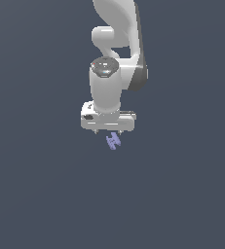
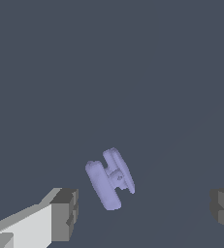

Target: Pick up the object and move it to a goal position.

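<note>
The white arm hangs over the dark grey tabletop (image 1: 41,194), its upper links cut off by the frame edge in the exterior view. The fingers (image 1: 108,131) are mostly hidden under the hand there; in the wrist view the fingers (image 2: 65,213) stand wide apart, one showing white behind its grey tip, the other only a grey tip, clipped by the frame edge. The lavender-blue object (image 1: 113,141) lies between them (image 2: 110,178), tilted, touching neither. Whether it rests on the tabletop is hard to tell.
</note>
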### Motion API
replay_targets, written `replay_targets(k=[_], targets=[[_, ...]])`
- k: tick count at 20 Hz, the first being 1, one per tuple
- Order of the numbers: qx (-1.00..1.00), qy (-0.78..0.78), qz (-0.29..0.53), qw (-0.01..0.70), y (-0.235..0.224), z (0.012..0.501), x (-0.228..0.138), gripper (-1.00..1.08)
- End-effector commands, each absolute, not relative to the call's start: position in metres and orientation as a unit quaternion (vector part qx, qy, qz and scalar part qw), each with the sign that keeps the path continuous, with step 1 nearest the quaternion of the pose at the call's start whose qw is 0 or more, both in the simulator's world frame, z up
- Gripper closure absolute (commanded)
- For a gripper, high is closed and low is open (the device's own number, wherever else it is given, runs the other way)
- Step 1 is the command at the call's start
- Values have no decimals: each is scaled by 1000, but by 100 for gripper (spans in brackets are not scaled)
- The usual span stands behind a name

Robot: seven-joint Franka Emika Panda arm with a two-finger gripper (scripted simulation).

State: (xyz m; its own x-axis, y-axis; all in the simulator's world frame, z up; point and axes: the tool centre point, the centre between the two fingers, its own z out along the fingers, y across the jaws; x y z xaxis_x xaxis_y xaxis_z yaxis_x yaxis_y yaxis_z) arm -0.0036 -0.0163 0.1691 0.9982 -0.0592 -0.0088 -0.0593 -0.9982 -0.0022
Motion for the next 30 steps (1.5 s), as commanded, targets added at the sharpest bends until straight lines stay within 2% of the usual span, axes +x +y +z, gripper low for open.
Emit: replay_targets(k=[1, 17, 30], targets=[[-1000, 30, 4, 1, -16, 169, -4, -92], [-1000, 26, -8, 14, -10, 169, 2, -92], [-995, -102, -4, 4, -1, 119, -23, -92]])
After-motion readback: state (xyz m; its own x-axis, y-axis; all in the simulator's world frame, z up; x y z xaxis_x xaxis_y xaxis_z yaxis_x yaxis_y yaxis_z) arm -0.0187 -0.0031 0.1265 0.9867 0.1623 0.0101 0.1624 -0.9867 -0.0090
